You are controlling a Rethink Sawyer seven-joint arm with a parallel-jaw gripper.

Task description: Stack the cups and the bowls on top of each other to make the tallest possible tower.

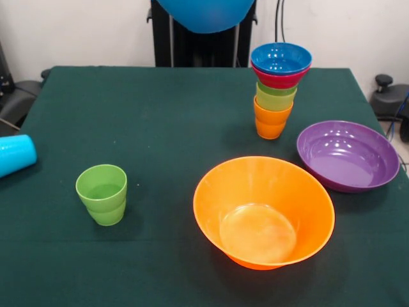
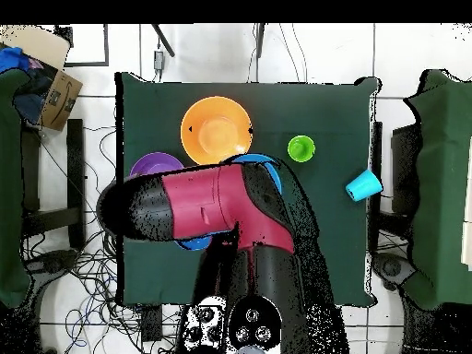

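Observation:
A tower (image 1: 275, 89) stands at the back right of the table: orange cup lowest, then two green cups, a red bowl and a blue bowl (image 1: 281, 59) on top. A second blue bowl (image 1: 204, 14) hangs in the air at the top edge, left of the tower. It is carried at the end of the arm (image 2: 217, 203), and the gripper is out of view above the top edge. In the overhead view only this bowl's rim (image 2: 265, 163) shows past the arm. A green stepped cup (image 1: 102, 194) stands alone at the front left. A light blue cup (image 1: 14, 155) lies on its side at the left edge.
A large orange bowl (image 1: 263, 211) sits upright at the front centre. Right of it and in front of the tower sits a wide purple bowl (image 1: 348, 157). The dark green tablecloth (image 1: 160, 121) covers the table. Chairs and a cardboard box (image 2: 55, 92) stand round it.

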